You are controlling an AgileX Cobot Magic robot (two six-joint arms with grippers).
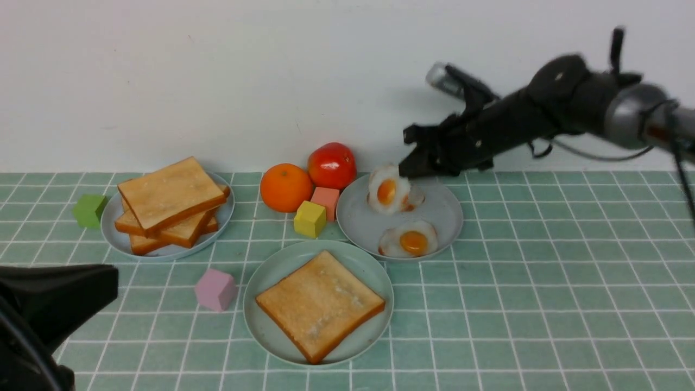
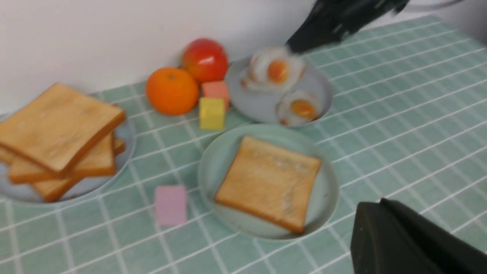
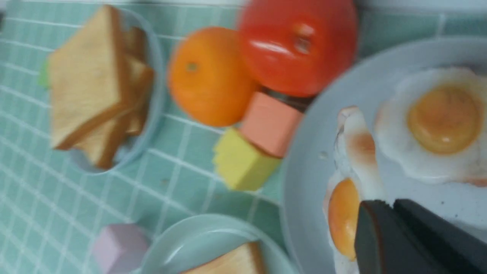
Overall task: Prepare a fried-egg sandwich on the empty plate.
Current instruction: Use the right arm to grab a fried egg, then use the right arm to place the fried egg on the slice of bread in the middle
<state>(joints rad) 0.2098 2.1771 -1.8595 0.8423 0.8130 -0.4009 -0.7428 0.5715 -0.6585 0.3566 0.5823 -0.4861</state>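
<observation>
One toast slice (image 1: pixel 320 304) lies on the mint-green plate (image 1: pixel 267 274) at the front centre; it also shows in the left wrist view (image 2: pixel 268 182). My right gripper (image 1: pixel 404 169) is shut on the edge of a fried egg (image 1: pixel 386 191) and holds it tilted up just above the grey-blue egg plate (image 1: pixel 450 214). In the right wrist view the held egg (image 3: pixel 344 213) hangs edge-on at the fingers (image 3: pixel 371 236). A second fried egg (image 1: pixel 410 239) lies flat on that plate. My left gripper (image 2: pixel 380 217) is shut and empty at the near left.
A stack of toast (image 1: pixel 168 203) sits on a grey-blue plate (image 1: pixel 117 244) at the left. An orange (image 1: pixel 286 187), a tomato (image 1: pixel 332 165), a salmon cube (image 1: pixel 326 201) and a yellow cube (image 1: pixel 310 219) crowd between the plates. A pink cube (image 1: pixel 215 289) and a green cube (image 1: pixel 89 210) lie nearby.
</observation>
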